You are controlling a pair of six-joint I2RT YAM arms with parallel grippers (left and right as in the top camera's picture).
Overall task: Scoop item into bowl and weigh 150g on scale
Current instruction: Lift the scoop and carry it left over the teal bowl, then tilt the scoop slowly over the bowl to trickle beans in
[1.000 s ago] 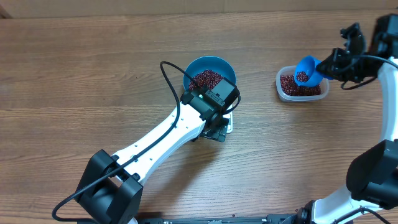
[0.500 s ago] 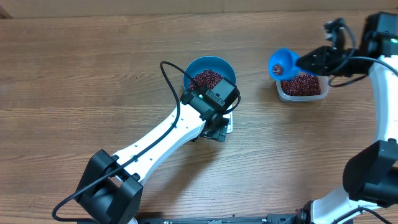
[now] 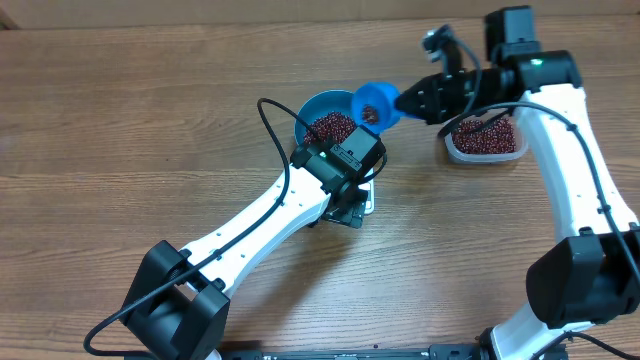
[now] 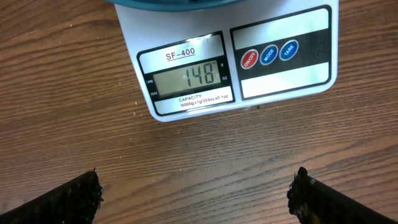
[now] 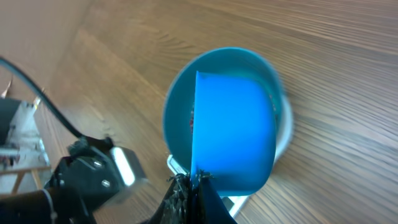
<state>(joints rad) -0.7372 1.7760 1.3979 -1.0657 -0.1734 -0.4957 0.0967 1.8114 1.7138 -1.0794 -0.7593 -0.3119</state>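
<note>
Swinging away from the clear plastic rectangular tub [image 3: 485,158], where it was hanging a moment ago, the right gripper [image 3: 405,100] is now carrying the small blue handled scoop [image 3: 375,104] over to the round, deep, bright blue bowl [image 3: 312,105], arriving above its rim at about 2 o'clock. That gripper is clamping tight on the scoop's handle, and it is keeping the cup fairly level, probably so that its few small dark red-brown beans [image 3: 370,115] are not spilling before they are over the bowl. More of the beans are lying heaped inside the bowl and in the tub, which is sitting on the wooden worktop [image 3: 150,120] at the bowl's 3 o'clock. The bowl is resting on the small white square kitchen scale [image 4: 280,81], whose front strip is facing 6 o'clock. The left gripper [image 4: 196,180] is hovering just off that front edge with its jaws spread fully wide and gripping nothing; it seems to be parked there so its wrist camera is looking straight at the display [image 4: 186,78], which is showing 148. With so little missing, the next pour is likely calling for only a slight tip, since the whole scoopful could overshoot.
</note>
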